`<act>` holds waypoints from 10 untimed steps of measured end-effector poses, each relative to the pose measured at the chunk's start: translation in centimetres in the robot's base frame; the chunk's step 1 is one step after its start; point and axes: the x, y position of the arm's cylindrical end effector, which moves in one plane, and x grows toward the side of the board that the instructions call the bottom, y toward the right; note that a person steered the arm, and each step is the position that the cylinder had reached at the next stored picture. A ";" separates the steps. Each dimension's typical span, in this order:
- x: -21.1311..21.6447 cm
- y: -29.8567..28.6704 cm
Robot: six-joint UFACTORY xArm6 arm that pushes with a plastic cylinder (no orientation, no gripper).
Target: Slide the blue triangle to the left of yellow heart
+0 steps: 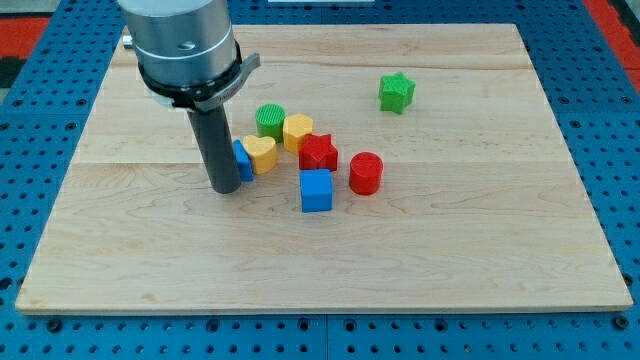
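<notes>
Our tip [224, 187] rests on the pale wood-grain counter [450, 240], touching the blue triangle [243, 160], which the rod mostly hides. That triangle sits against the left side of the smooth yellow heart [262, 153]. We carry no end effector that opens or closes, only the plain dark rod.

The counter [480, 240] is showing pale wood with faint grain bands, lying on a blue pegboard [610, 110] dotted with holes. A green star [396, 92], green cylinder [269, 119], yellow heart [262, 153], a yellow block [297, 131] of unclear shape, red star [318, 153], red cylinder [366, 172] and blue cube [316, 190] are all showing plain colours. What appears to be the blue triangle [243, 160] is peeking out beside the dark rod [216, 150], under its grey metal housing [180, 40].
</notes>
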 end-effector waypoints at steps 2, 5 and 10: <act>-3.2 0.0; -4.1 -7.5; -7.3 -1.8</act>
